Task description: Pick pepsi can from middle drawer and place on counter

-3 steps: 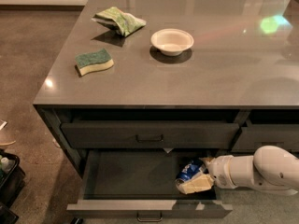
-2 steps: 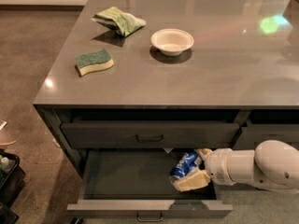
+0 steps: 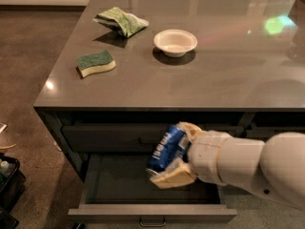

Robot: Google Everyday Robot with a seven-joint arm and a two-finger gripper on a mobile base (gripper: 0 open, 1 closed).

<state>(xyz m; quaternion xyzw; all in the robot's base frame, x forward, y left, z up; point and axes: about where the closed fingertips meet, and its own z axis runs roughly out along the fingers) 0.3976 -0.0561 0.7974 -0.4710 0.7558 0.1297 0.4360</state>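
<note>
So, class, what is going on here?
The robot's gripper, on a white arm, is shut on a small blue metal pepsi can, fingers above and below it. The can hangs tilted over the open wide dark grey middle drawer, below the glossy grey-brown counter, not yet placed there. On the counter lie a green-and-yellow sponge, a round white bowl and a crumpled green packet.

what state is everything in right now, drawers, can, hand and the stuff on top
pepsi can: gripped, tilted, over the open drawer, not yet on the counter
hand: shut on the pepsi can, in front of the drawers, below counter level
middle drawer: pulled open
top drawer: closed
counter: carries the bowl, sponge and bag
bowl: upright, looks empty
sponge: lying flat, green side up
green bag: lying crumpled
</note>
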